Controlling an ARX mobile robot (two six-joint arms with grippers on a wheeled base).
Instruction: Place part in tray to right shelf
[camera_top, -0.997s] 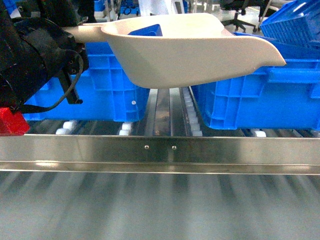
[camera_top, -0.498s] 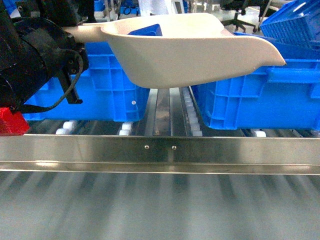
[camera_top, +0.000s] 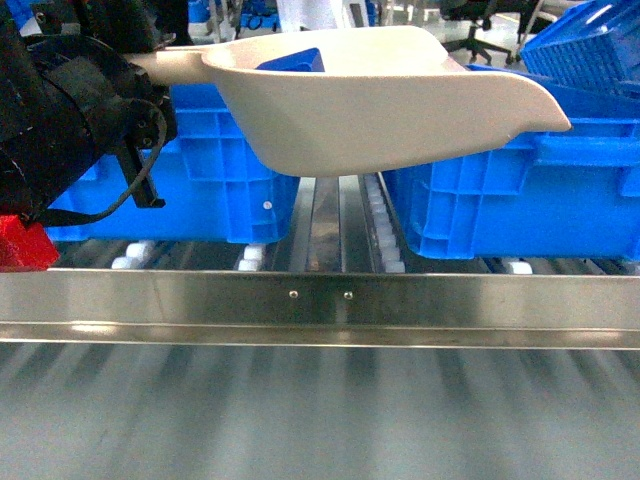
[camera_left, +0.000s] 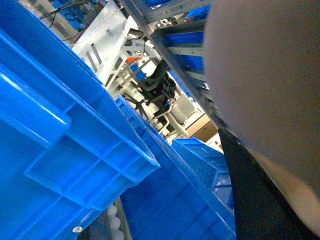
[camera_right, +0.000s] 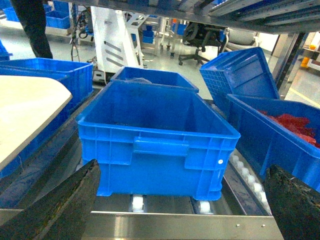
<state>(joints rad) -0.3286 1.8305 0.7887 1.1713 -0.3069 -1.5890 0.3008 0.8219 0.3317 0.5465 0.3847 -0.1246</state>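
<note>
One part (camera_top: 292, 60), a small blue cube, is sitting toward the handle end of the tray (camera_top: 380, 105), only its top showing above the rim. The tray is hanging level over the right shelf (camera_top: 320, 300), above the gap between two blue crates (camera_top: 200, 170), lip pointing right; held level, it is likely keeping the cube from sliding out. The left gripper (camera_top: 150, 95) is carrying the tray by its handle, though the fingers themselves are hidden behind the black wrist, so the grasp is inferred from the tray hanging clear of the rollers. The right gripper (camera_right: 180, 200) is standing wide apart and holding nothing, its two dark fingers (camera_right: 60, 210) framing a blue crate on the roller lanes. Judged remaining: placing the cube from the tray onto the right shelf.
</note>
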